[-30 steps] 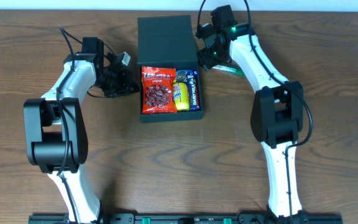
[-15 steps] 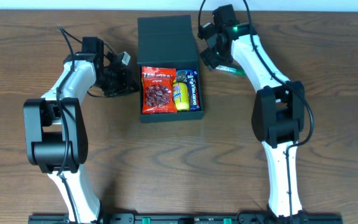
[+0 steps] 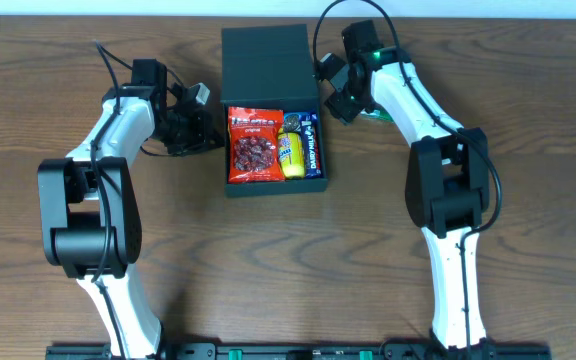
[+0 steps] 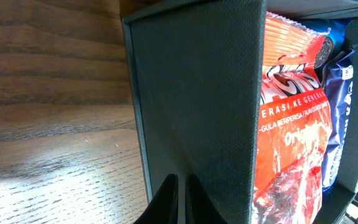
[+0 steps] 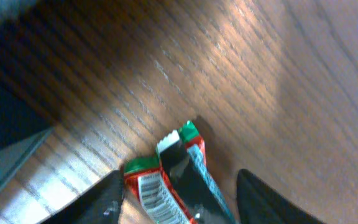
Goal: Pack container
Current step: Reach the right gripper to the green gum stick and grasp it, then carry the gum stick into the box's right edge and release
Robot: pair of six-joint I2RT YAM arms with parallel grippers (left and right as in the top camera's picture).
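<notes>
The container (image 3: 266, 62) is a dark box standing open in the middle of the table, its lid flap laid back. Inside lie a red snack packet (image 3: 253, 146), a yellow packet (image 3: 289, 150) and a blue chocolate bar (image 3: 311, 148). My left gripper (image 3: 206, 135) is shut, with its tips against the box's left outer wall (image 4: 197, 93); it holds nothing. My right gripper (image 3: 340, 100) hangs open to the right of the lid. Its jaws straddle a green, red and black packet (image 5: 179, 180) lying on the table.
A corner of the box (image 5: 5, 143) lies close to the left of my right gripper (image 5: 179, 199). In the left wrist view the red packet (image 4: 288, 137) and the blue bar (image 4: 337, 112) show over the wall. Bare wooden table surrounds the box.
My right gripper has shifted and turned a little over the packet beside the lid, and its jaws have narrowed somewhat. The left arm has stayed still.
</notes>
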